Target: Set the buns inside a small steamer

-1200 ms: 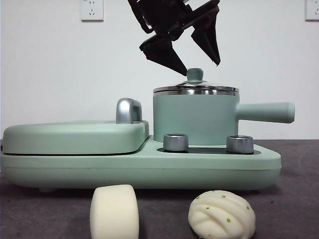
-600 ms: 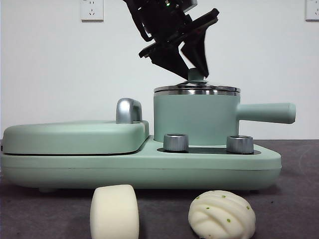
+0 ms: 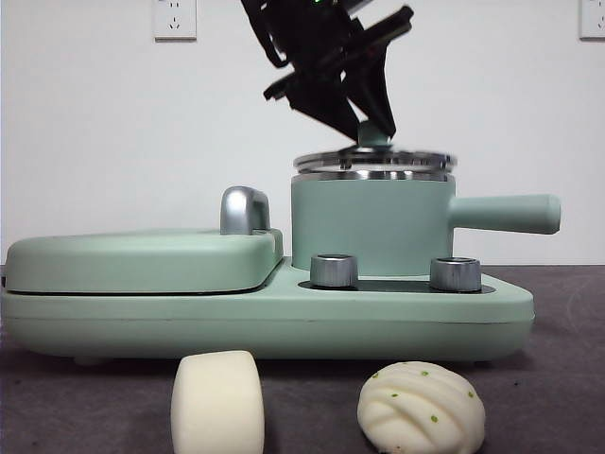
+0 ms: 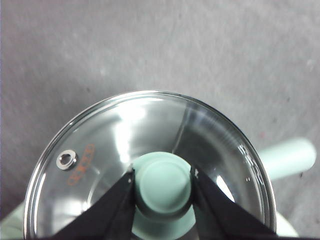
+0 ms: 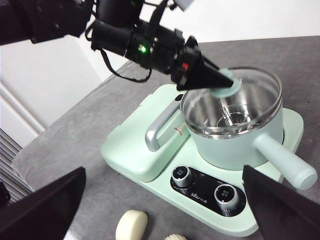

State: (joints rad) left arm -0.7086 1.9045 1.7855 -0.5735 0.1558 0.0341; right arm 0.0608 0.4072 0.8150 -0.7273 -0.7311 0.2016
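Observation:
The small steamer (image 3: 369,227) stands on its mint-green base, long handle pointing right. My left gripper (image 3: 367,128) is shut on the green knob (image 4: 162,186) of the glass lid (image 4: 125,135), and the lid (image 3: 373,159) hangs slightly above the steel rim. In the right wrist view the pot (image 5: 225,140) looks bare steel inside. Two buns lie on the dark table in front: a plain cylinder (image 3: 216,402) and a pleated round one with green flecks (image 3: 421,407). My right gripper (image 5: 163,170) waits high above the table, open and holding nothing.
A flat mint-green griddle (image 3: 142,260) with a chrome handle (image 3: 243,210) takes up the base's left half. Two steel dials (image 3: 333,270) (image 3: 455,273) sit in front of the pot. A white wall stands behind.
My left gripper shut on the knob and has now raised the lid a little off the pot's rim. The buns have not moved.

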